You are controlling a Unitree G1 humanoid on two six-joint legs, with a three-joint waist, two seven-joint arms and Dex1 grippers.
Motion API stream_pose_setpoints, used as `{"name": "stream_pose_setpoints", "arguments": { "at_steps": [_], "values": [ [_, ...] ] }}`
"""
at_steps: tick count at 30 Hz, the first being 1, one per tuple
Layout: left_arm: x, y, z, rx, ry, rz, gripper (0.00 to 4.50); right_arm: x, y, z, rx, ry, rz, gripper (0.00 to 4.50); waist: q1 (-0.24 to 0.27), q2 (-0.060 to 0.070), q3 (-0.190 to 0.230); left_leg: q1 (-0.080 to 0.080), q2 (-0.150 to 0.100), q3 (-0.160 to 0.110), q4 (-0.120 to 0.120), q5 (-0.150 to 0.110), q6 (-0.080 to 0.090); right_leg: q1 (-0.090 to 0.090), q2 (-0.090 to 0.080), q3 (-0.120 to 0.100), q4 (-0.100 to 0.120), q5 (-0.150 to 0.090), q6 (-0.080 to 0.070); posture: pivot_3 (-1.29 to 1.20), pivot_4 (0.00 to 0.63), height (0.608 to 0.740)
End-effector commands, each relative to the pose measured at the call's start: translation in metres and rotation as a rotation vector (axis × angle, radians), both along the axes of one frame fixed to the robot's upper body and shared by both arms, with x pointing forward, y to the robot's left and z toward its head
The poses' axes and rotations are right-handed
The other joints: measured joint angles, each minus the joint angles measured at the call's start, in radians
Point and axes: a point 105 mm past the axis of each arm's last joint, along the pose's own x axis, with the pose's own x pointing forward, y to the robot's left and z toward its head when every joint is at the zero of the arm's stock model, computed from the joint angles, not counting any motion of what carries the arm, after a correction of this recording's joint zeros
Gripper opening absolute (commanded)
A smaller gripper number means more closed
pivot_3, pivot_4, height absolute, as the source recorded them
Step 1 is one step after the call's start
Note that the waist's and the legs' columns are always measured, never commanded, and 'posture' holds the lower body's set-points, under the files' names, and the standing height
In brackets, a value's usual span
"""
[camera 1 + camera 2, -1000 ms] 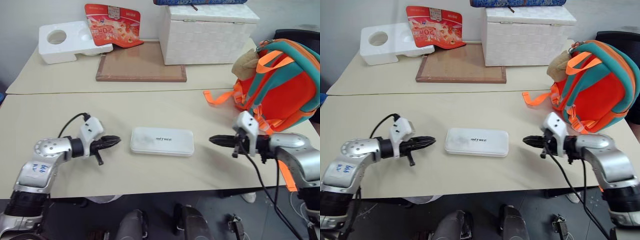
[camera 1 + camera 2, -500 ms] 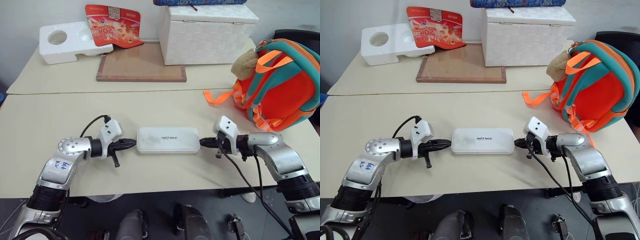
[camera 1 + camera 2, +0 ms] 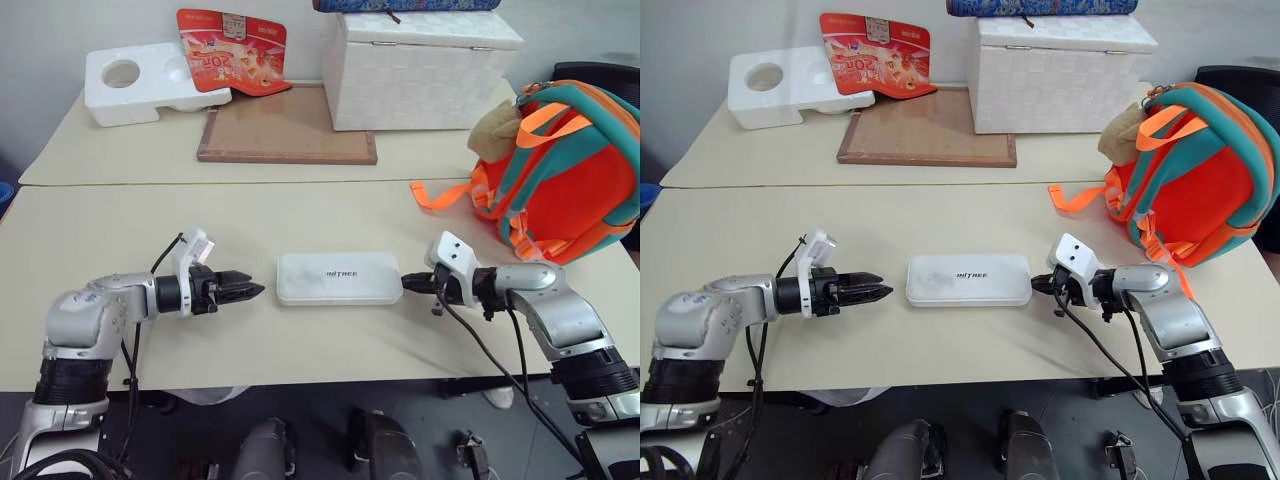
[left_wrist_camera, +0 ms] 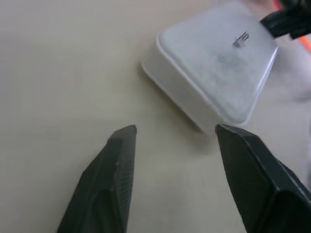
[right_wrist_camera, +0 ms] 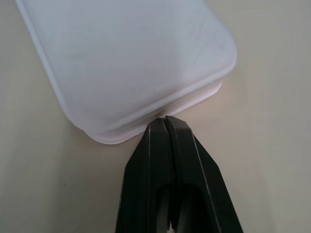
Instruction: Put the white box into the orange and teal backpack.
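The white box [image 3: 338, 278] lies flat on the near table, midway between my two arms. My left gripper [image 3: 255, 290] hovers a short gap from its left end, and the left wrist view shows the fingers [image 4: 119, 160] open with the box's corner [image 4: 214, 73] just beyond them. At the opposite short end my right gripper [image 3: 405, 283] is shut, its tip [image 5: 165, 118] touching the box's edge [image 5: 131, 58]. The orange and teal backpack [image 3: 565, 170] stands upright at the table's right side, a tan plush toy [image 3: 495, 125] at its top.
On the far table stand a white woven chest [image 3: 420, 65], a white styrofoam block [image 3: 140, 80], a red packet [image 3: 230, 50] and a brown framed board [image 3: 288, 125]. An orange strap [image 3: 440, 193] trails from the backpack onto the near table.
Both grippers came in to the box's two ends. Since then the left gripper has drawn back slightly, rolled and opened, while the right stays shut against the right end.
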Motion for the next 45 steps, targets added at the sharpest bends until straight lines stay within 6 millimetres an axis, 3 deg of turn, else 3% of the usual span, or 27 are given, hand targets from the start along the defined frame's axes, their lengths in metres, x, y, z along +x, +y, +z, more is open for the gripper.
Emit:
{"name": "stream_pose_setpoints", "arguments": {
  "at_steps": [1,3,10,17,21,31,37,42,45],
  "values": [
    [-0.002,-0.005,0.004,-0.077,0.15,0.015,3.94,0.001,-0.002,0.006,0.004,-0.028,0.007,0.0,-0.002,0.0,0.0,0.0,0.0,0.0,0.0,0.0,0.0,0.001,0.0,0.0,0.001,0.0,0.0,0.0,0.15,0.74],
    [-0.002,-0.009,0.004,-0.094,0.205,0.017,4.48,0.001,-0.002,0.006,0.004,-0.029,0.007,0.0,-0.003,0.0,0.0,0.0,0.0,0.0,0.0,0.0,0.0,0.001,0.0,0.0,0.002,0.0,0.0,0.0,0.15,0.74],
    [-0.005,-0.034,-0.004,-0.145,0.36,-0.033,4.48,-0.001,0.006,0.005,0.037,-0.031,0.027,0.0,-0.004,0.0,0.0,0.001,0.0,0.001,0.001,0.0,-0.001,0.0,0.001,0.001,0.003,0.0,0.0,0.0,0.15,0.74],
    [0.014,-0.063,-0.006,-0.154,0.382,-0.06,4.48,-0.001,0.01,0.004,0.047,-0.036,0.033,0.0,0.003,0.0,0.0,0.001,-0.002,0.0,0.002,0.0,-0.001,0.001,0.0,0.002,0.002,0.0,0.0,0.0,0.15,0.74],
    [0.022,-0.068,0.004,-0.195,0.371,-0.07,4.48,-0.001,0.011,0.003,0.048,-0.037,0.027,0.0,0.001,0.0,0.0,0.001,-0.001,0.0,0.003,0.0,-0.001,0.001,-0.001,0.002,0.002,0.0,0.0,0.0,0.15,0.74],
    [0.024,-0.071,0.029,-0.319,0.353,-0.115,1.51,-0.007,0.01,0.003,0.061,-0.048,0.002,0.0,-0.003,0.0,0.0,0.001,0.0,0.001,0.002,0.0,-0.002,0.0,0.0,0.002,0.004,0.0,0.0,0.0,0.15,0.74],
    [0.015,-0.071,0.053,-0.401,0.295,-0.186,1.44,-0.015,-0.007,0.018,0.099,-0.084,-0.088,0.0,0.0,0.0,0.0,0.0,0.0,0.001,0.002,0.0,-0.002,-0.001,0.0,0.002,0.004,0.0,0.0,0.0,0.15,0.74],
    [0.01,-0.056,0.074,-0.468,0.195,-0.169,1.44,-0.039,-0.052,0.045,0.197,-0.078,-0.283,1.53,0.003,-0.001,0.0,0.0,0.0,-0.001,0.002,0.0,-0.002,0.0,-0.002,0.002,0.003,0.0,0.0,0.0,0.15,0.74],
    [0.006,-0.043,0.088,-0.501,0.112,-0.138,1.44,-0.048,-0.092,0.069,0.284,-0.126,-0.491,2.56,0.002,-0.001,0.0,0.0,0.0,-0.001,0.002,0.0,-0.002,0.0,-0.002,0.002,0.0,0.0,0.0,0.0,0.15,0.74]
  ]
}}
